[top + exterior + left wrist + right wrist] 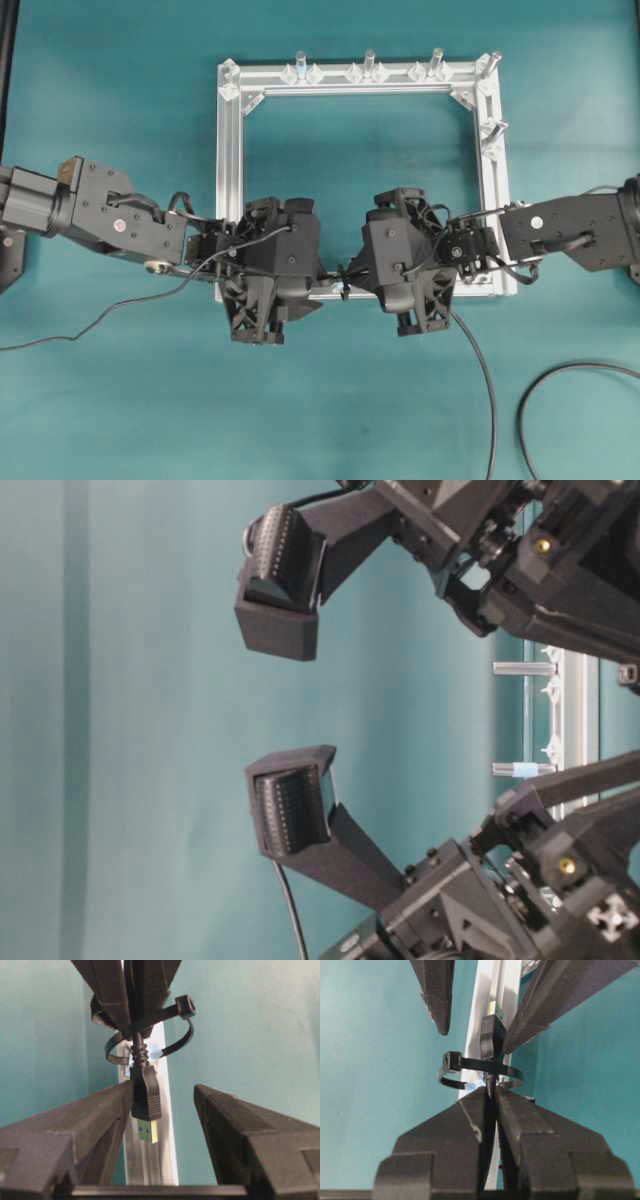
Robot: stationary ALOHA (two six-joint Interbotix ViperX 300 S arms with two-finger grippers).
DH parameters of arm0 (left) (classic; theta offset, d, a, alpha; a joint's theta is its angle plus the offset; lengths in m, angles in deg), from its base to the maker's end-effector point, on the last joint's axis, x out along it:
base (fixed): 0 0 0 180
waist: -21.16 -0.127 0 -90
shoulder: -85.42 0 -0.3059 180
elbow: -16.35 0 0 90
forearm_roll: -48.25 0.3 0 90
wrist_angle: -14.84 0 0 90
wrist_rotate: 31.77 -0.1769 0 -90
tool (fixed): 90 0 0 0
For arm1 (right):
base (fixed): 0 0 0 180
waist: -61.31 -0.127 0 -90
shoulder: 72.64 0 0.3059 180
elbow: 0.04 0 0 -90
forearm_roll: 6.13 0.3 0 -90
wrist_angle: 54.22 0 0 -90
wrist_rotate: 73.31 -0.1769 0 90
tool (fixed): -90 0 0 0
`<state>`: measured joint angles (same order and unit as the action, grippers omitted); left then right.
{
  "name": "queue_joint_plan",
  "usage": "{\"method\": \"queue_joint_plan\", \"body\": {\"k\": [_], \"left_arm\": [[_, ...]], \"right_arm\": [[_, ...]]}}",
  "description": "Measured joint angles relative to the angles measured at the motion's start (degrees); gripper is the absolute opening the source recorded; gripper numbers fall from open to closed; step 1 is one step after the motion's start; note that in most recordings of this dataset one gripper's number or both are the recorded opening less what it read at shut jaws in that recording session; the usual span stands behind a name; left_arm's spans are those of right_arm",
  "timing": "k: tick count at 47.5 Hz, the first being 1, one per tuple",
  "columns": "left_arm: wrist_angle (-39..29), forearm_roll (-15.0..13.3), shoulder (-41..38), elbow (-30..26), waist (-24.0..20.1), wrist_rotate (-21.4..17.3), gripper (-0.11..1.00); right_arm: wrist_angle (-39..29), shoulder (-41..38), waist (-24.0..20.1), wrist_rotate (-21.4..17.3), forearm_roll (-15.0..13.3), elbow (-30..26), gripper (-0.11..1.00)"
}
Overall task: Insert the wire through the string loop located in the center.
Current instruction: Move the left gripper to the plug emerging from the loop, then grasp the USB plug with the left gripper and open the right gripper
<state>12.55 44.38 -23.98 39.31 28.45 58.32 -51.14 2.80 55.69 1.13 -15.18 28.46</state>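
Observation:
The wire runs through the string loop [176, 1024], a black tie ring on the frame's near bar [343, 284]. Its black plug [146, 1094] with a brass tip has come out on the left gripper's side. My left gripper [163, 1088] is open around the plug; the plug rests against one finger [100, 1110] and stands apart from the other. My right gripper [490, 1091] is shut on the wire just behind the loop [470, 1064]. In the right wrist view the plug [492, 1035] shows beyond the ring. The wire [478, 370] trails off behind the right gripper.
The square aluminium frame [230, 180] lies on the teal table, with upright silver pegs [369, 62] along its far bar and right side. Another black cable [560, 385] curls at the bottom right, and a thin lead [100, 318] crosses the left.

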Motion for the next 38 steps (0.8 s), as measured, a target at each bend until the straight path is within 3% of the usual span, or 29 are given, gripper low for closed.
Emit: {"method": "queue_joint_plan", "body": {"k": [26,31,38], "left_arm": [[-0.09,0.00,-0.09,1.05,-2.55,-0.09,0.60],[0.00,0.00,-0.09,0.62,-2.72,-0.18,0.50],[-0.09,0.00,-0.09,0.62,-2.64,-0.18,0.19]], "right_arm": [[0.09,0.00,0.09,0.00,0.00,-0.18,0.07],[0.00,0.09,0.09,-0.09,0.00,-0.09,0.07],[0.00,0.09,0.35,-0.09,0.00,-0.18,0.07]]}}
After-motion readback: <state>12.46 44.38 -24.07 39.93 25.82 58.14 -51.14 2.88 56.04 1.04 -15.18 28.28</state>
